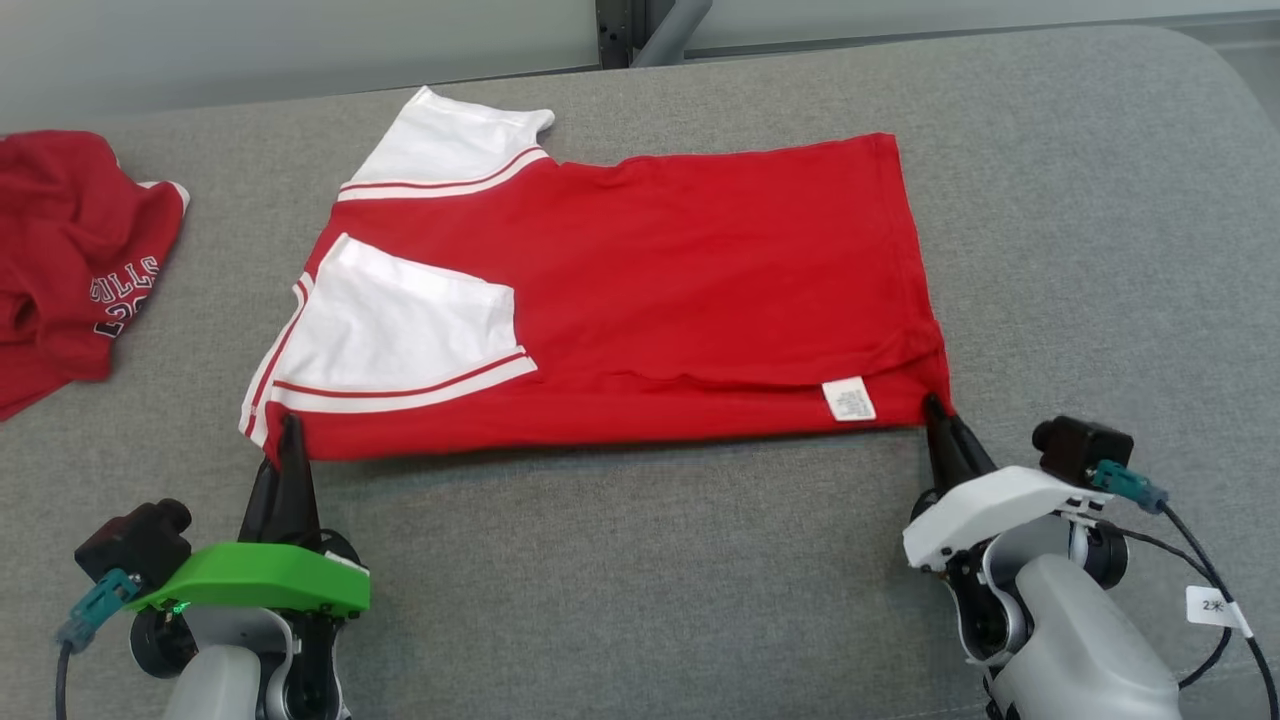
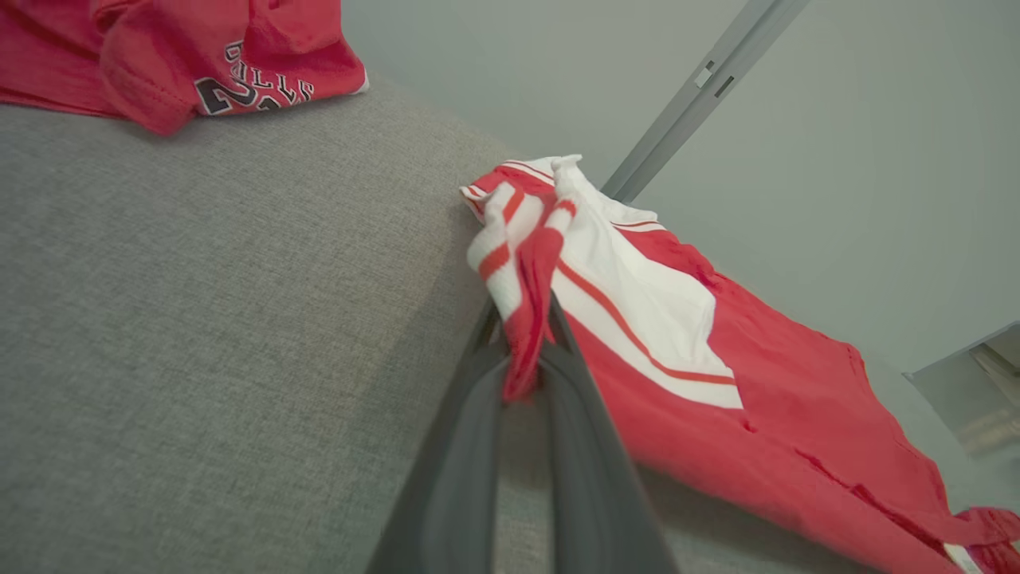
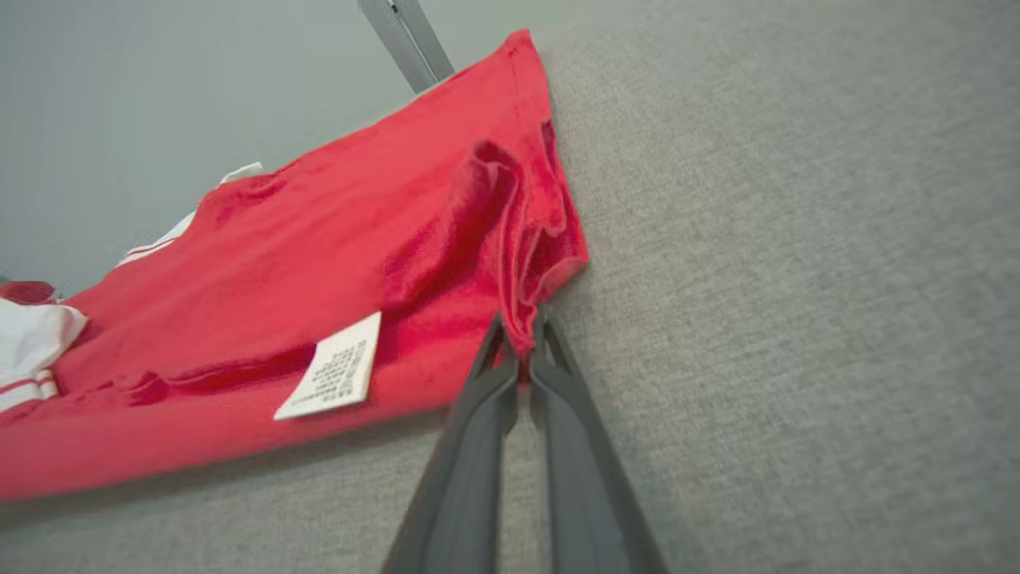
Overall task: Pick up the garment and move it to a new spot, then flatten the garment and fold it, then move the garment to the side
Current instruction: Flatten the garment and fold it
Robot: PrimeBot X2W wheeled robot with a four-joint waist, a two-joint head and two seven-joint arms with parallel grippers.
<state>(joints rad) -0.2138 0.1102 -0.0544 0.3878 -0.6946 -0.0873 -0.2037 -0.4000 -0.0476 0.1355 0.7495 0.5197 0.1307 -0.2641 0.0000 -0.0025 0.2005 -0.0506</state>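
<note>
The garment (image 1: 680,290) is a red shirt with white, red-striped sleeves, lying folded lengthwise on the grey cushion, sleeves to the left and hem to the right. My left gripper (image 1: 290,432) is shut on its near left corner, by the striped neckline; in the left wrist view the bunched cloth (image 2: 522,319) sits pinched between the dark fingers. At the near right corner my right gripper (image 1: 937,410) is shut on the hem, and the right wrist view shows that red fold (image 3: 522,319) clamped at the fingertips. A white care label (image 1: 849,399) lies face up near that corner.
A second red garment (image 1: 70,260) with dark lettering lies crumpled at the far left of the cushion (image 1: 1080,250). Bare grey fabric stretches to the right of the shirt and in front of it. A pale wall with a metal post (image 1: 615,30) runs behind.
</note>
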